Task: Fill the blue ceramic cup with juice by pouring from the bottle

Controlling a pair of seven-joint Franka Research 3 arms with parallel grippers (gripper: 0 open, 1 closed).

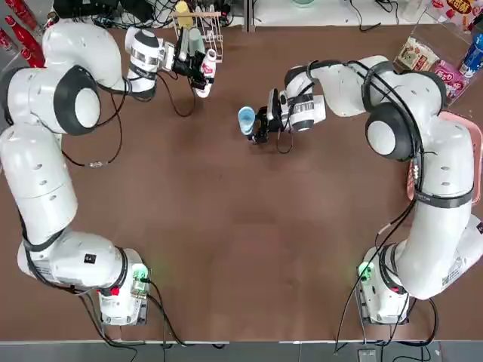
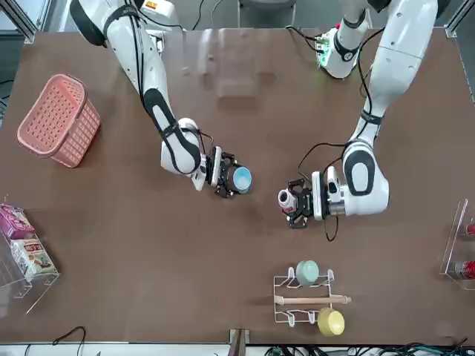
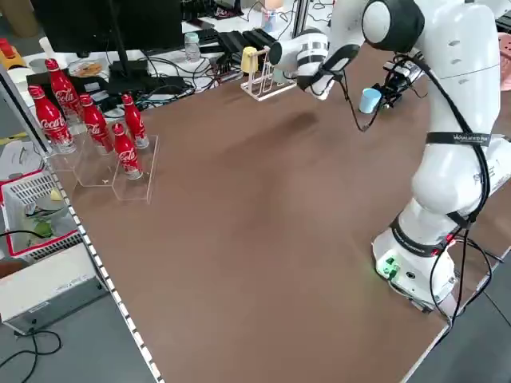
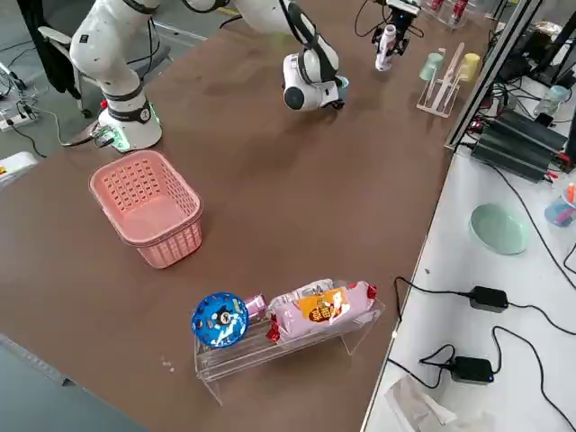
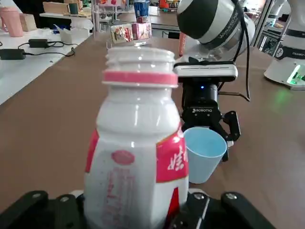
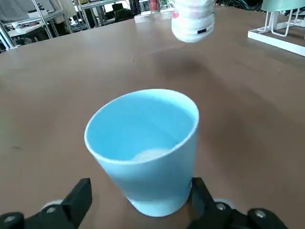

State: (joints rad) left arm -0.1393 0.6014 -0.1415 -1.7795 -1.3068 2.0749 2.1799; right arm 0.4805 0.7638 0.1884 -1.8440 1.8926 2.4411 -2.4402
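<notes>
The blue ceramic cup (image 1: pixel 247 119) stands on the brown table near the middle, light blue with a pale inside (image 6: pixel 145 143). My right gripper (image 1: pixel 259 125) is open around its base, one finger (image 6: pixel 78 200) on each side, low at the table. The bottle (image 1: pixel 205 72) is slim and white with a red-marked label (image 5: pixel 136 157). My left gripper (image 1: pixel 193 66) is shut on the bottle and holds it above the table, to the left of the cup and farther back. In the front view the bottle (image 2: pixel 286 199) hangs apart from the cup (image 2: pixel 241 178).
A wire rack (image 2: pixel 304 297) with a mint cup and a yellow cup stands just behind the left gripper. A pink basket (image 2: pixel 59 119) sits at the robot's right, with a snack holder (image 4: pixel 288 324) beyond it. Red cola bottles (image 3: pixel 88 120) line the far left edge.
</notes>
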